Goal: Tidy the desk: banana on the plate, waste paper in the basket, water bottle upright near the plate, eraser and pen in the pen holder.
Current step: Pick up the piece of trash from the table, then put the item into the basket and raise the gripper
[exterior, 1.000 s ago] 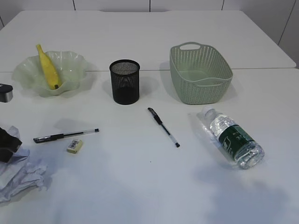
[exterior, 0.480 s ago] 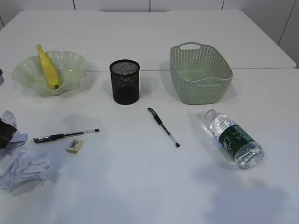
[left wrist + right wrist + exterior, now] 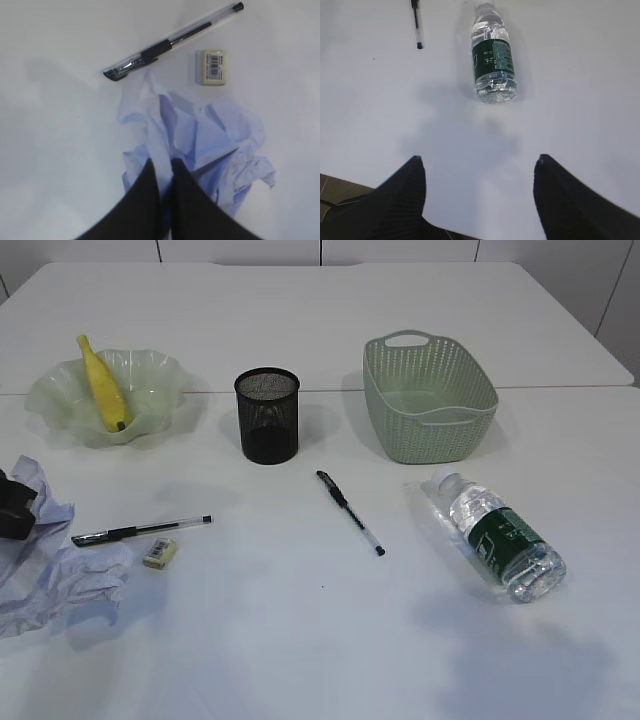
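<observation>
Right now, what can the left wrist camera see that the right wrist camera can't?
Only the left wrist view shows the waste paper pinched in the left fingers, a pen and the eraser. Only the right wrist view shows the water bottle lying down, another pen and the open right fingers. Both show the white desk.

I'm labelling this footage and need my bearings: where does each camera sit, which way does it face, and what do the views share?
Exterior view: raised at the desk's near edge, slanting down across it to the plate, pen holder and basket; only the left gripper shows.
Left wrist view: above the left gripper, shut on the waste paper, looking down.
Right wrist view: behind the open right gripper, facing the water bottle.
Shared: exterior and left wrist views both show the eraser.
</observation>
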Robot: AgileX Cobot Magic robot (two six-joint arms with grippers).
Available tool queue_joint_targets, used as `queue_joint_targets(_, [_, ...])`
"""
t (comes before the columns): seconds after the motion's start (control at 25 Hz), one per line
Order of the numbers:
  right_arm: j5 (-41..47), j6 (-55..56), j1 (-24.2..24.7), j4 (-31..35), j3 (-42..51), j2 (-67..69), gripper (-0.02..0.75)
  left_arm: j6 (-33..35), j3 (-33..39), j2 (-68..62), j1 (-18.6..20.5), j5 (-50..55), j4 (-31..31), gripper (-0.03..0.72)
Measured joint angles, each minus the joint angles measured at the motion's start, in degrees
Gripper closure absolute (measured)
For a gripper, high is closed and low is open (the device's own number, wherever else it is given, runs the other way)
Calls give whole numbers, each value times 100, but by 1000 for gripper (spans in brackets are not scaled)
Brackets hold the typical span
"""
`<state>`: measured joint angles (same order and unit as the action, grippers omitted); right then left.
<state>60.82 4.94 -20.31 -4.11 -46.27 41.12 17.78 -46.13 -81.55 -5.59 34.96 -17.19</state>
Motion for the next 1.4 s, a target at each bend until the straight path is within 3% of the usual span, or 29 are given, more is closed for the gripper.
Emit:
queue_joint_targets(0.32, [-47,0,0,0,0,0,237,415,0,336,0,21,-585,684])
queue_joint_targets(0.68, [-76,0,0,0,0,0,237,1701,-76,375,-43,2,-2142,685])
queue_joint_targets(0.92, [-90,0,0,0,0,0,237,2427,-440,336,-674,-686,-3043,685])
queue_joint_targets(1.12, [-90,0,0,0,0,0,237,2468,-920,-110,-1279,-1133,-3203,685])
queue_joint_targets(1.4, [-90,0,0,0,0,0,237,2473,-1916,-994,-1794,-1490,-3284,685])
